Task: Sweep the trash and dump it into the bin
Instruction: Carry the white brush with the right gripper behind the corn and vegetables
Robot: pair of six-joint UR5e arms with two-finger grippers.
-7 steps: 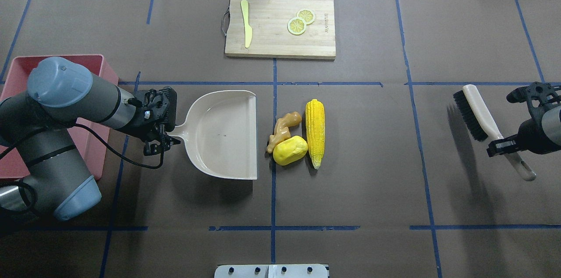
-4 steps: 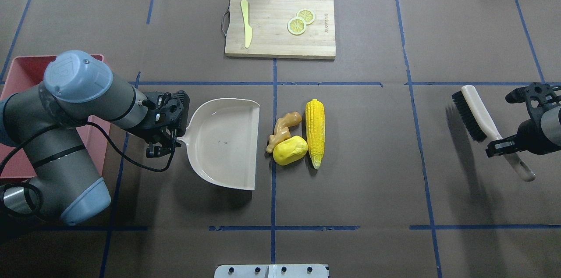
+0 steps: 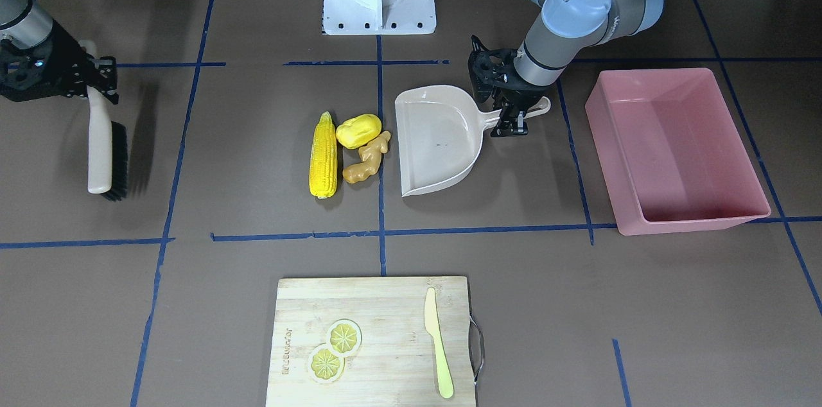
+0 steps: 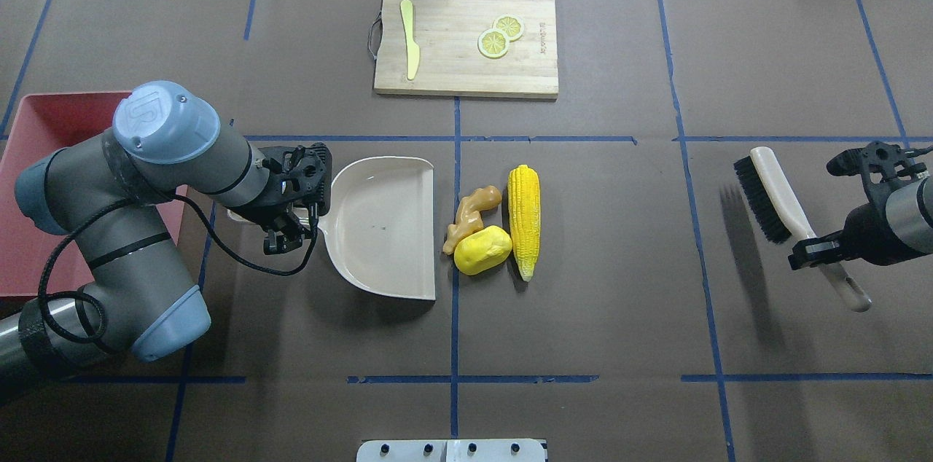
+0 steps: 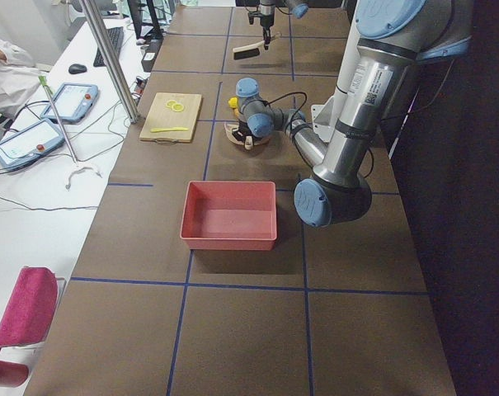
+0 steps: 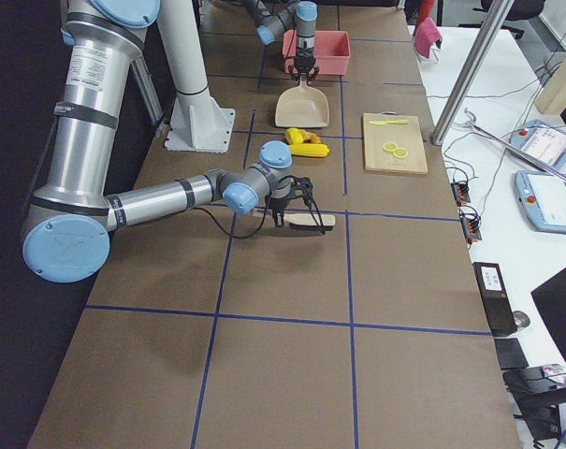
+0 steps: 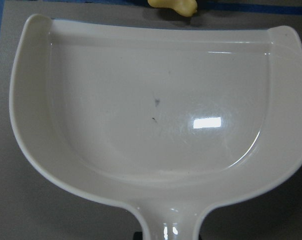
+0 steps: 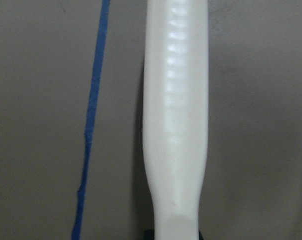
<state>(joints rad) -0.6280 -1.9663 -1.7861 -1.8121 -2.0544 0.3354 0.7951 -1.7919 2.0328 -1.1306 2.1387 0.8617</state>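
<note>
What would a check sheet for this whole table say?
Surface: brown table with a blue tape grid.
Job's things: corn cob, lumpy yellow piece and ginger root bunched beside the dustpan's open edge; pink bin holds nothing.
Clutter: cutting board carrying a knife and two lemon slices.
Grippers: left gripper shut on the dustpan handle; right gripper shut on the brush handle.
Cables: black cable looping along the left arm.
Surroundings: side desk with tablets.

A bench [image 4: 583,316] papered in brown, gridded with blue tape lines [image 4: 455,345], lies beneath the left end effector [image 4: 288,225] and the right end effector [image 4: 820,258]. Well ahead of both, past the bench's far edge, stands a white desk [image 5: 35,190] with a slanted metal post [image 5: 113,62]. The light is even and the shadows are soft.
</note>
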